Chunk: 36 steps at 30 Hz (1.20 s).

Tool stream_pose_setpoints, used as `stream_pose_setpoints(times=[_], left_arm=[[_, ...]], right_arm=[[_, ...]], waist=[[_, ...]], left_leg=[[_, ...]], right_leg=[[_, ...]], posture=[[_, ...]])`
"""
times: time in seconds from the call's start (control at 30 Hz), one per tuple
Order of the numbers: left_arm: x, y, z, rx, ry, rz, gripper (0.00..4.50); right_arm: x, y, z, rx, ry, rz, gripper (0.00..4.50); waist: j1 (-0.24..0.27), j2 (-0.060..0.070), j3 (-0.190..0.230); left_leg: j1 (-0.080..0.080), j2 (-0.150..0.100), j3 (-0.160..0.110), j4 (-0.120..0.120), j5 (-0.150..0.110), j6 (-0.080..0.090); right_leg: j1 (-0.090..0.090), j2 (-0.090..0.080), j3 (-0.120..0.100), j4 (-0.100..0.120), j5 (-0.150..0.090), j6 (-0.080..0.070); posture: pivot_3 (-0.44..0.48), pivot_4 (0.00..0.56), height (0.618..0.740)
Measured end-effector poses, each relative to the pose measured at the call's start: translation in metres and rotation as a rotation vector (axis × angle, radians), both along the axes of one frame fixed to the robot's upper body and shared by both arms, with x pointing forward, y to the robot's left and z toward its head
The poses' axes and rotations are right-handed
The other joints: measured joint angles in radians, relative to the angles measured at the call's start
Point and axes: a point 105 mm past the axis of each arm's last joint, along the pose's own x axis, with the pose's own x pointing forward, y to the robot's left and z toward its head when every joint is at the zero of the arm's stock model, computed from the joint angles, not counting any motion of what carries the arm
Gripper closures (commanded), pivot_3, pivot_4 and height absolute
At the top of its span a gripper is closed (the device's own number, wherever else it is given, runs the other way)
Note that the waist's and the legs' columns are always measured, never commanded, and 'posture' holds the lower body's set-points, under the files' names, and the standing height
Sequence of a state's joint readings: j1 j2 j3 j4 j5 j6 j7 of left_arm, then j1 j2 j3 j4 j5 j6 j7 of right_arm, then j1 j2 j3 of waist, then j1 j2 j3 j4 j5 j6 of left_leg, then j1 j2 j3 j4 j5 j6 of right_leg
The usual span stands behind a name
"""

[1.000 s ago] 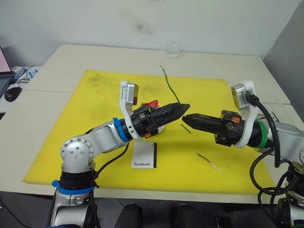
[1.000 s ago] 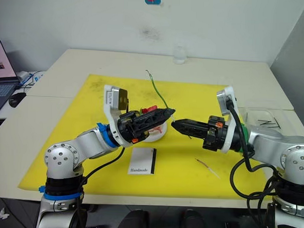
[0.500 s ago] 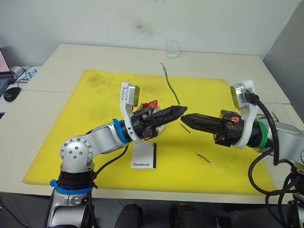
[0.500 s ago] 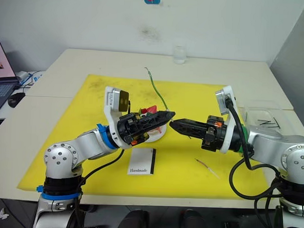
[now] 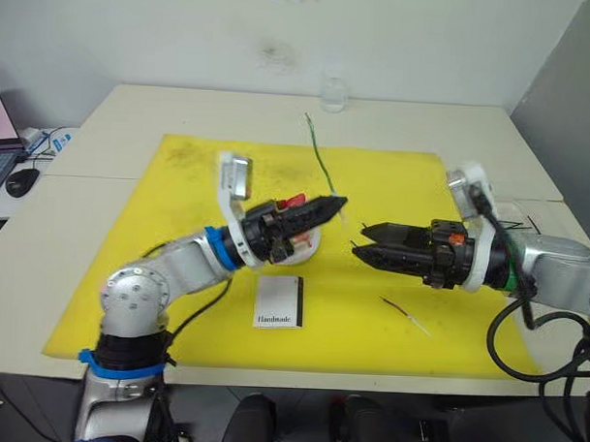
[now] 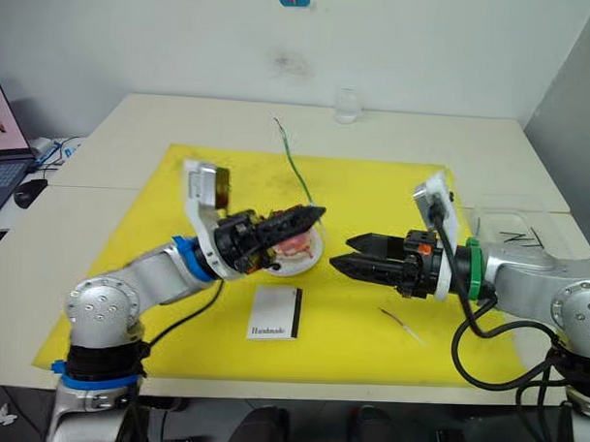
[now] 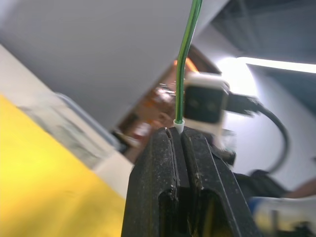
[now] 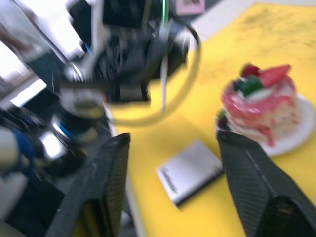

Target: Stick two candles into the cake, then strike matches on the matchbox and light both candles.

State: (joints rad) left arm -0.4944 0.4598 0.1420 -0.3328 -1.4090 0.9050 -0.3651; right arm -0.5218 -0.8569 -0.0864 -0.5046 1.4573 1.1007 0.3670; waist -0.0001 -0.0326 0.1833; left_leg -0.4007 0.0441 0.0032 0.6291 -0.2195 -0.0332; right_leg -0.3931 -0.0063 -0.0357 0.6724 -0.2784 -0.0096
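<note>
On the yellow mat (image 5: 177, 275) covering the worktop (image 5: 72, 213), the left tool (image 5: 336, 201) is clamped shut on the pale end of one green candle (image 5: 319, 159), which rises up and away from its tip over the one cake (image 6: 292, 246) on its white plate (image 6: 313, 256). Just in front of the plate lies the single matchbox (image 5: 279, 302). Further right, the right tool (image 5: 364, 242) hovers with its two fingers spread and nothing between them, one short match (image 5: 353, 247) sits at its tip, and the second, reddish-brown candle (image 5: 404, 314) lies flat on the mat in front of that arm.
</note>
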Motion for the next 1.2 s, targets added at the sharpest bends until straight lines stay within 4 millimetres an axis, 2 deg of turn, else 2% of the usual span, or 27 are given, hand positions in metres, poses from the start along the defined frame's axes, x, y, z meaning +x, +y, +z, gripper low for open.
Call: stream_pose_setpoints(times=[0.1, 0.2, 0.3, 0.43, 0.6, 0.83, 1.2], left_arm=[[0.013, 0.029, 0.013, 0.109, -0.127, 0.169, 4.5], [0.022, 0.056, 0.015, 0.224, -0.21, 0.294, 4.5], [0.033, 0.086, 0.001, 0.324, -0.218, 0.391, 4.5], [0.042, 0.103, -0.026, 0.366, -0.17, 0.418, 4.5], [0.052, 0.104, -0.047, 0.372, -0.13, 0.403, 4.5], [0.062, 0.088, -0.047, 0.368, -0.181, 0.364, 4.5], [0.072, 0.083, -0.061, 0.377, -0.202, 0.401, 4.5]], right_arm=[[0.005, 0.0, -0.001, -0.08, -0.112, -0.007, 1.73], [0.011, 0.002, -0.002, -0.156, -0.21, 0.003, 1.73], [0.014, 0.007, -0.005, -0.197, -0.286, 0.03, 1.73], [0.017, 0.015, -0.012, -0.219, -0.335, 0.059, 1.73], [0.018, 0.023, -0.017, -0.227, -0.373, 0.085, 1.73], [0.02, 0.029, -0.024, -0.231, -0.398, 0.078, 1.73], [0.017, 0.035, -0.029, -0.229, -0.396, 0.097, 1.73]], waist=[[-0.001, 0.0, 0.0], [-0.001, 0.001, 0.0], [-0.001, 0.001, 0.0], [0.0, 0.001, 0.0], [0.002, 0.001, 0.001], [0.0, 0.001, 0.001], [-0.001, 0.001, 0.0]], left_leg=[[0.0, 0.001, 0.0, -0.001, 0.0, 0.0], [-0.001, 0.002, 0.001, -0.002, 0.0, 0.0], [-0.002, 0.003, 0.002, -0.003, 0.0, 0.0], [-0.012, 0.003, 0.001, -0.001, 0.0, -0.001], [-0.015, 0.003, 0.001, 0.001, 0.0, -0.001], [-0.015, 0.003, 0.001, 0.001, 0.0, -0.001], [-0.014, 0.003, 0.0, 0.002, 0.0, 0.0]], right_leg=[[-0.002, 0.002, 0.0, 0.0, 0.0, 0.0], [-0.003, 0.002, 0.001, 0.0, -0.001, -0.001], [-0.005, 0.002, 0.001, 0.0, -0.001, -0.002], [-0.014, 0.0, 0.001, 0.001, -0.001, -0.002], [-0.016, -0.003, 0.0, 0.001, 0.0, -0.001], [-0.016, -0.003, 0.0, 0.002, 0.0, 0.0], [-0.016, -0.003, -0.001, 0.005, 0.0, -0.001]], posture=[[0.0, 0.15, 0.74], [0.0, 0.15, 0.74], [0.0, 0.15, 0.74], [0.0, 0.15, 0.74], [0.0, 0.15, 0.74], [0.0, 0.15, 0.74], [0.0, 0.15, 0.74]])
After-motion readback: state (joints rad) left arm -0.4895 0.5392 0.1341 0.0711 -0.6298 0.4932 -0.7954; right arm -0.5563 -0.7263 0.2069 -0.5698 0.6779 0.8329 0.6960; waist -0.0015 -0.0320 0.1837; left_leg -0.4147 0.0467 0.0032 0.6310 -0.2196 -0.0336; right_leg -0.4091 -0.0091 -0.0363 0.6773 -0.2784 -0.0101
